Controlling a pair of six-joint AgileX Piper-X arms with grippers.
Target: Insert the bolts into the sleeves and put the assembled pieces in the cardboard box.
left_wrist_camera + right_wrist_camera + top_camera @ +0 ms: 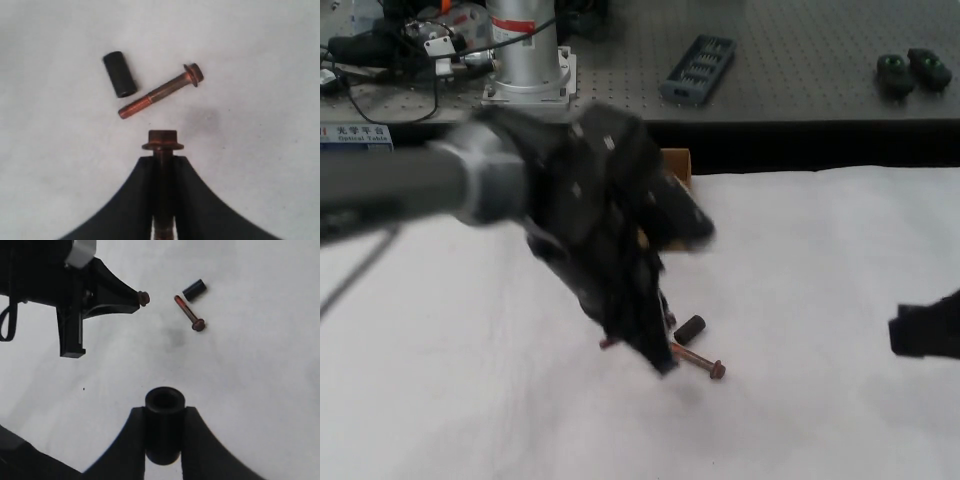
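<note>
Left gripper [163, 162] clamps a bolt [162, 140], right gripper [165, 411] a sleeve [165, 435], above white cloth [820, 300] fronting a perforated bench [800, 50].

Lab, perforated optical bench [800, 55], cables [362, 48]

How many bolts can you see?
2. One bolt is clamped in the left gripper, with its head poking out. The other bolt lies on the white cloth beside a loose black sleeve. The arm may hide more.

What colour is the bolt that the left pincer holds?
The held bolt is coppery reddish-brown; the left wrist view shows it best.
</note>
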